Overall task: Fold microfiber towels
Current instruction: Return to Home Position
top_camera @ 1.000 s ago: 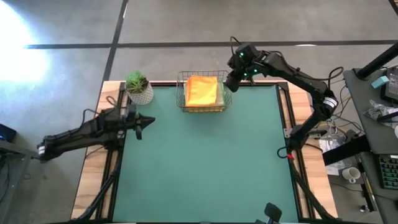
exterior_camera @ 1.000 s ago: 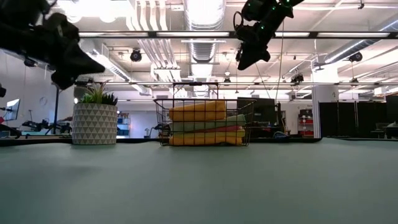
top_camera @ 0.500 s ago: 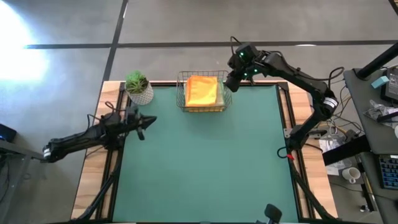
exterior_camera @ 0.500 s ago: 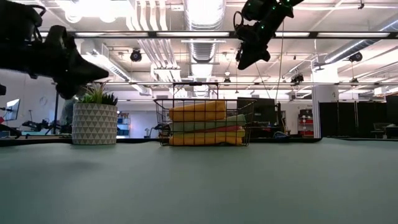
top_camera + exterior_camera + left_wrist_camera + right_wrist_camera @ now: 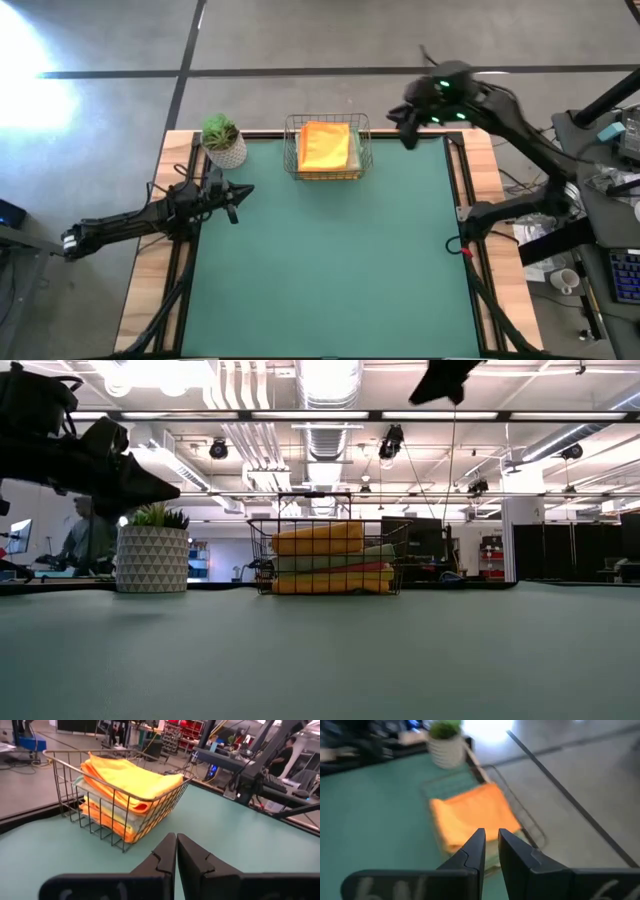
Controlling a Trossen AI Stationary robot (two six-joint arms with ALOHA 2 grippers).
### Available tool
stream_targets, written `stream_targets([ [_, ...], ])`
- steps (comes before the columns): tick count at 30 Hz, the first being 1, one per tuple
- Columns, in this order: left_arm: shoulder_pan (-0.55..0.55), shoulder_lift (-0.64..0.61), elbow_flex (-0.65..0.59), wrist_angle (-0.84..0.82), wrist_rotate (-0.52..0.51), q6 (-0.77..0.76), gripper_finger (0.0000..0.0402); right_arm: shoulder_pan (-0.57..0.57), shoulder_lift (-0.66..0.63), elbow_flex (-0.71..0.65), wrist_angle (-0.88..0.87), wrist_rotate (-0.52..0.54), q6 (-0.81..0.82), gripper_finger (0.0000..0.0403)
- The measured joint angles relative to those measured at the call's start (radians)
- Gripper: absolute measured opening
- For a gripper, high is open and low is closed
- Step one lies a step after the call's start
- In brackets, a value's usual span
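The microfiber towels (image 5: 325, 146) lie folded in a stack inside a wire basket (image 5: 292, 150) at the middle of the table's far edge. An orange one is on top. Below it, the low view shows a pale green, a reddish and another orange layer (image 5: 330, 560). My left gripper (image 5: 245, 190) hovers shut over the table's left side, pointing toward the basket (image 5: 125, 827), well short of it. My right gripper (image 5: 402, 124) hangs high to the right of the basket. Its fingers (image 5: 491, 837) stand a narrow gap apart with nothing between them.
A small potted plant (image 5: 222, 140) stands at the far left corner, just left of the basket and beyond my left gripper. The green mat (image 5: 330, 260) in front of the basket lies bare. Wooden table strips and the arm mounts flank the mat on both sides.
My right gripper has swung up and toward the table's right edge, away from the basket, leaving almost all of the low view at its top. My left gripper has sunk a little and tipped closer to level. The towels have not moved.
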Motion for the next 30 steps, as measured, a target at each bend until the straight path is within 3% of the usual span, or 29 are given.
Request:
stream_targets([
  [5,0.000,0.006,0.002,0.001,0.000,0.001,0.0000,0.003,-0.232,-0.233,0.132,-0.112,0.073,0.0043],
  [16,0.000,-0.034,0.005,0.003,-0.001,0.001,0.0000,0.013,-0.649,-0.800,0.561,-0.121,0.355,0.0043],
  [25,0.000,-0.053,0.002,0.002,-0.001,0.001,0.0000,0.021,-0.826,-1.106,0.814,-0.121,0.560,0.0043],
  [30,0.000,-0.040,0.002,0.002,-0.001,0.001,0.0000,0.077,-0.861,-1.288,1.068,-0.121,0.663,0.0043],
])
